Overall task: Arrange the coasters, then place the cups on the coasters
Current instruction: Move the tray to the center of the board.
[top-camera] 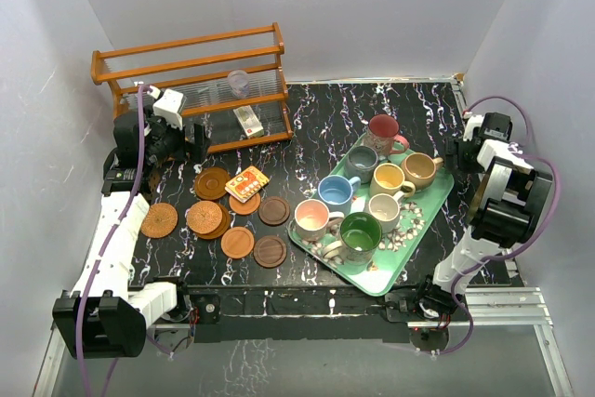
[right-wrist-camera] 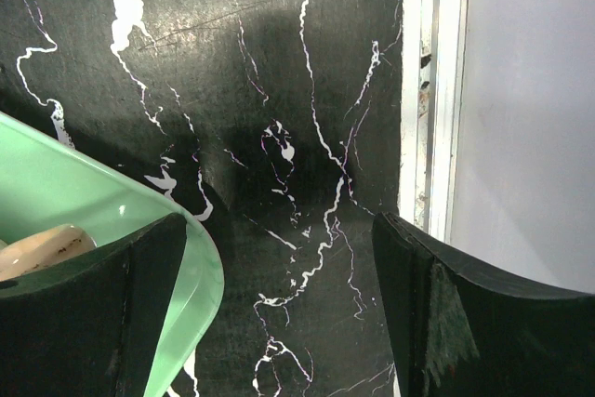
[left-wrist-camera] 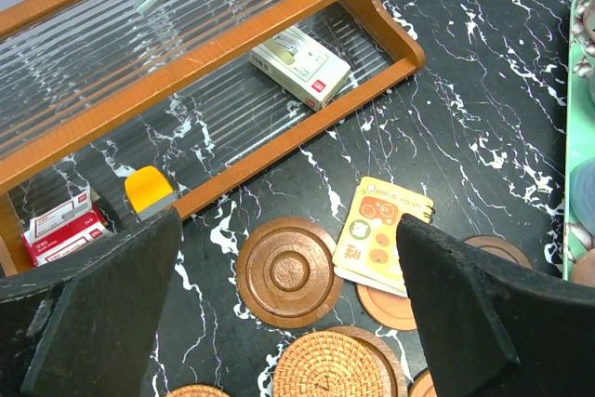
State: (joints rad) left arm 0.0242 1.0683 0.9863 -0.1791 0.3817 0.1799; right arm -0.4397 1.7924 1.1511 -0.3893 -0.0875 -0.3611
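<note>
Left hand (left-wrist-camera: 288, 230) wide open, over coasters (top-camera: 237, 242) bunched on counter (top-camera: 316, 127); card (top-camera: 246, 183) overlaps one. Cups (top-camera: 336, 191) all on tray (top-camera: 407, 246). Right hand (right-wrist-camera: 279, 220) jaws apart, empty, by tray corner. Grab uncovered coaster first, spread them well apart.

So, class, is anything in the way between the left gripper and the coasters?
Nothing visible blocks the ringed dark coaster under the open left gripper. The orange card overlaps a neighbouring coaster.

Overhead overview — wrist views close, downward
</note>
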